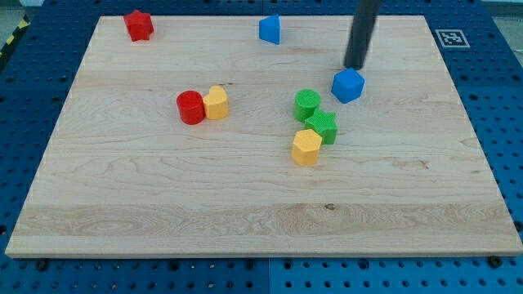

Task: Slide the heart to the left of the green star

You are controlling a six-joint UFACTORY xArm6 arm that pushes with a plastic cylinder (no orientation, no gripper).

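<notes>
Camera view showed a pale wooden board (261,220) lying on a blue perforated table (507,106). My tip (355,66), the lower end of the straight dark rod, stood near the view's top right, just above and beside the blue faceted block (348,85), very close to its upper edge; whether they touched could not be told. The rod carried nothing and had no jaws to open or close.

Which block was the heart could not be told for sure. The yellow block (216,103) left of centre, with a rounded, lobed outline, was the likeliest, and it sat touching the red cylinder (190,108) on its left. That pair lay well to the left of the green star (323,126).

The green star sat right of centre, touching the green round block (307,104) above it and the yellow hexagonal block (306,147) at its lower left. A red star-like block (139,25) sat near the board's top left corner, and a blue pointed block (270,29) lay near the top edge.
</notes>
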